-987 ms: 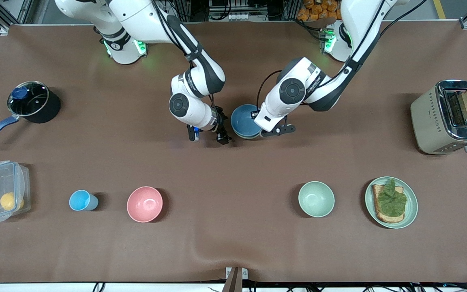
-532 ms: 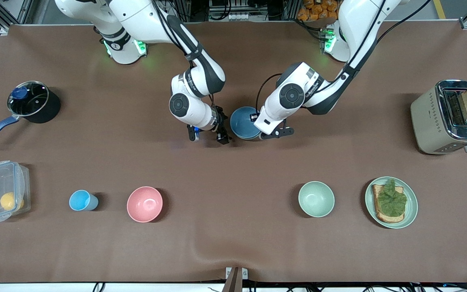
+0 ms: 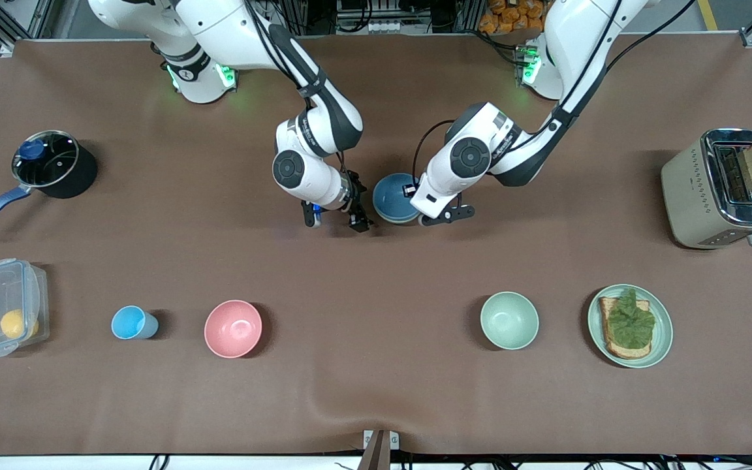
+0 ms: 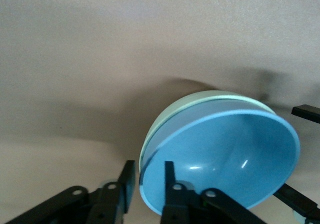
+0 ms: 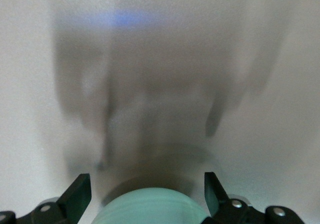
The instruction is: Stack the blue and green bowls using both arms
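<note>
Just above the middle of the front view, between the two arms, the blue bowl (image 3: pixel 392 196) sits inside the green bowl (image 4: pixel 200 98) on the bench (image 3: pixel 376 391). It looks slightly tilted in it, with only a strip of green rim showing.

The left claw (image 4: pixel 148 176) is open to a narrow gap astride the blue bowl's rim, one finger inside and one outside, and is opening to let go of it. The right claw (image 3: pixel 335 223) hangs just beside the pair, toward the right arm's end of the bench. It is spread wide and holds nothing.

The step in hand looks like seating the blue bowl in the green one, so the stacking is close to done. The next move probably calls for the left claw to finish opening and lift straight up, so the rim is not dragged and the stack is not tipped.
</note>
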`<act>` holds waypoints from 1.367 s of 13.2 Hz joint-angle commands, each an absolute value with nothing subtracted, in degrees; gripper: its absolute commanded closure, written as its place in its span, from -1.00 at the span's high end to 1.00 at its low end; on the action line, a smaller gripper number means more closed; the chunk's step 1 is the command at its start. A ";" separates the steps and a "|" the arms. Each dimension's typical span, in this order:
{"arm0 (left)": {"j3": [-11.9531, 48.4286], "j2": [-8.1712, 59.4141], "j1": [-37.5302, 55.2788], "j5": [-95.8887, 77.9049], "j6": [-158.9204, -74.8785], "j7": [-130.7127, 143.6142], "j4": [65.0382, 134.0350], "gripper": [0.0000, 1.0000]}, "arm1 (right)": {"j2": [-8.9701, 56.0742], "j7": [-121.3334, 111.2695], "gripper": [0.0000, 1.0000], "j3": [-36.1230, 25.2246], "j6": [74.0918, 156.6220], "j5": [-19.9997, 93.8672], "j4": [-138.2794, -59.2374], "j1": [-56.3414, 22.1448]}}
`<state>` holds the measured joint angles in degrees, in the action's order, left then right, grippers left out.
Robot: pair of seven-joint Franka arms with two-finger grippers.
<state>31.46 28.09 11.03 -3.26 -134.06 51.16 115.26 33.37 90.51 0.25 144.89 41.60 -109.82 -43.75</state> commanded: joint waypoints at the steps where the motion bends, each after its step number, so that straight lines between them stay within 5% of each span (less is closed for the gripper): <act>1: 31.46 27.16 10.99 -3.52 -134.39 53.08 114.87 1.00 | 33.75 90.62 1.00 0.18 144.76 42.63 -108.90 -44.12; 5: 31.38 21.03 8.97 -3.52 -131.32 53.70 114.00 1.00 | 31.83 89.56 1.00 -0.26 141.78 41.84 -109.16 -43.68; 8: 31.38 14.35 3.36 -3.34 -123.43 52.21 110.58 1.00 | 28.57 87.02 1.00 -2.62 131.97 37.21 -109.34 -41.66; 12: 31.29 7.04 -2.71 -0.46 -111.48 49.93 103.64 1.00 | 24.97 84.30 1.00 -8.69 118.68 23.85 -109.42 -41.40; 18: 31.20 7.20 -11.05 1.50 -96.54 38.51 87.74 1.00 | 16.09 54.97 1.00 -22.65 106.63 15.12 -110.65 -41.13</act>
<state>30.80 5.76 -8.05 0.73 -101.12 42.16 92.17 20.43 62.41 -19.66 108.79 17.43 -108.48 -41.45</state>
